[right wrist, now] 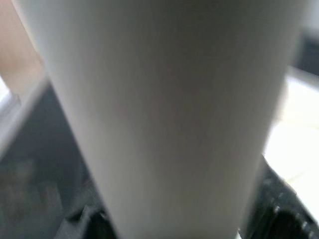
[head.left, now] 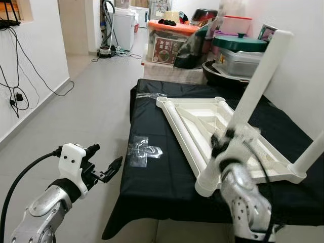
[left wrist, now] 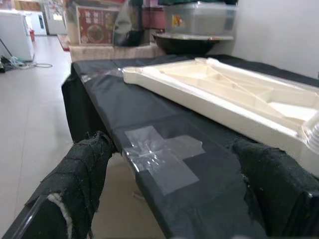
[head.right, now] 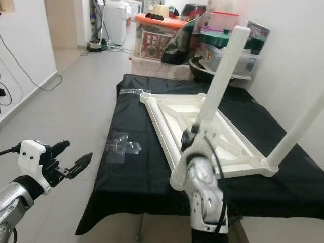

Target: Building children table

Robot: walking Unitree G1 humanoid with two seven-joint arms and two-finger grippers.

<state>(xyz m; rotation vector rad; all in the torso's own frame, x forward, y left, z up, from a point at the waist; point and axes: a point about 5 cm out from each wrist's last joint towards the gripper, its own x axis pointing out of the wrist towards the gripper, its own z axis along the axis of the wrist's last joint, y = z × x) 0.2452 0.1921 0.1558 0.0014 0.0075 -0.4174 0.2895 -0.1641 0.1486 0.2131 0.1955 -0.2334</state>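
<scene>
Right gripper (head.left: pixel 223 144) clenched around white leg (head.left: pixel 255 83), tilted over tabletop (head.left: pixel 212 126) near corner. Left gripper (head.left: pixel 109 169) released, beside black cloth (head.left: pixel 157 177) edge, over floor (head.left: pixel 91 111).

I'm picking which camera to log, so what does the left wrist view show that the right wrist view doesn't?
Left wrist view alone: the black-covered table, the upside-down white tabletop lying on it, the clear tape patch, storage bins behind, and the open left end effector off the table's edge. Right wrist view alone: the white table leg, very close and blurred. Both share a little of the black cover.
</scene>
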